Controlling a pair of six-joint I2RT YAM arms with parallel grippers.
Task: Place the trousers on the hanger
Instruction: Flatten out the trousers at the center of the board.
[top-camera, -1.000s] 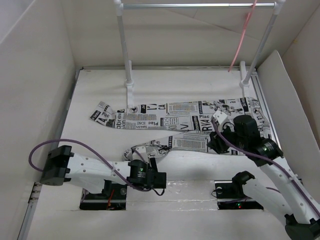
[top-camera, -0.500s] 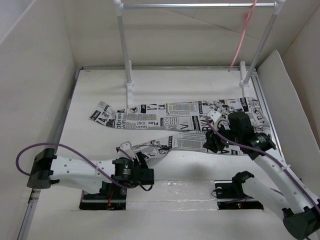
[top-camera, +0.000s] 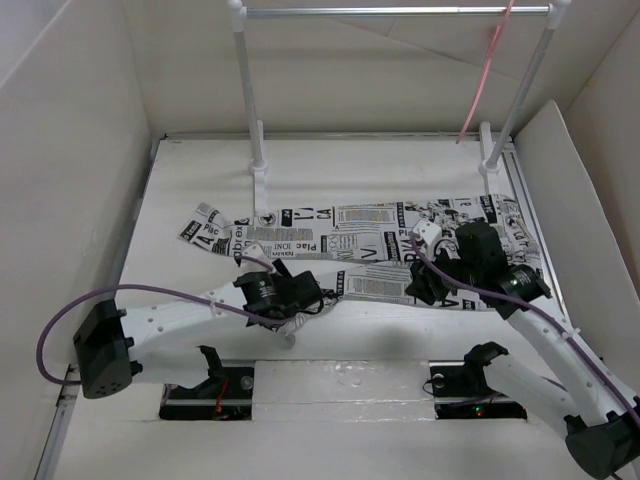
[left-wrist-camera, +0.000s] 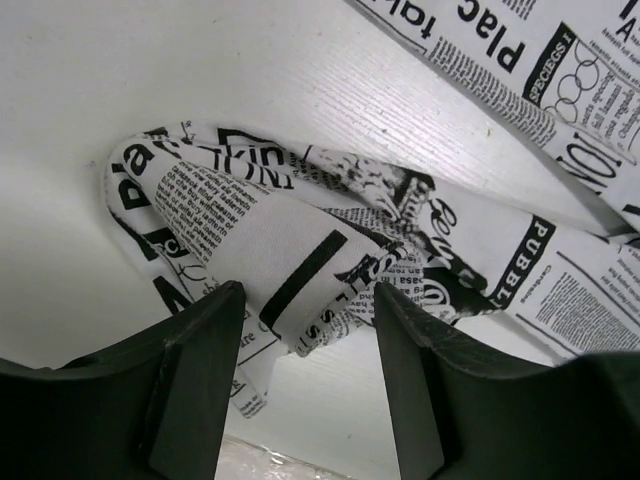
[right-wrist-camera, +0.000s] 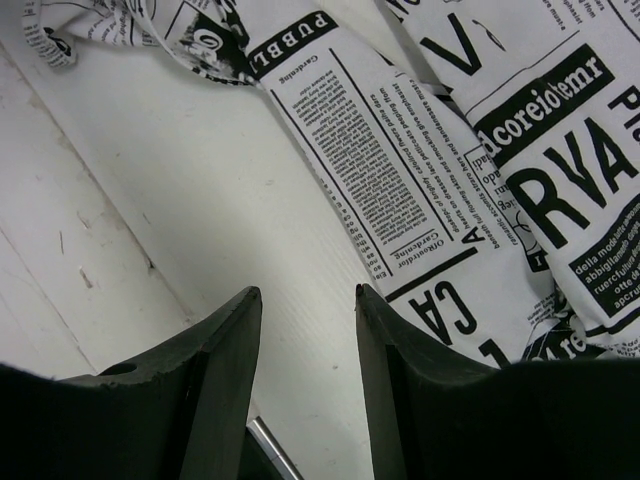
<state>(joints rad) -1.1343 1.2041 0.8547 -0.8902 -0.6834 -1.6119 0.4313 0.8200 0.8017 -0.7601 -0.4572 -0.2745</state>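
The left claw (left-wrist-camera: 307, 295) stands part open, above a folded leg end of the trousers (left-wrist-camera: 250, 220). The cloth lies beyond the fingertips. It is not pinched. In the top view the wrist covers these fingers.

The right claw (right-wrist-camera: 307, 295) is open with nothing in it. Bare table (right-wrist-camera: 150, 200) shows between its fingers, and the trousers' edge lies just to the right of them. From above, this claw's tips are hard to pick out against the black print.

The trousers (top-camera: 370, 225) lie on the table (top-camera: 200, 170), spread from left to right across its middle. The far leg reaches left past the foot of the rack's left post. The near leg bends toward the left claw. The right arm hides part of the right end.

The hanger (top-camera: 487, 70) hangs at the right end of the rack (top-camera: 400, 12), well apart from the trousers. Only one slim pink rod shows, and its top is cut off by the picture's edge.
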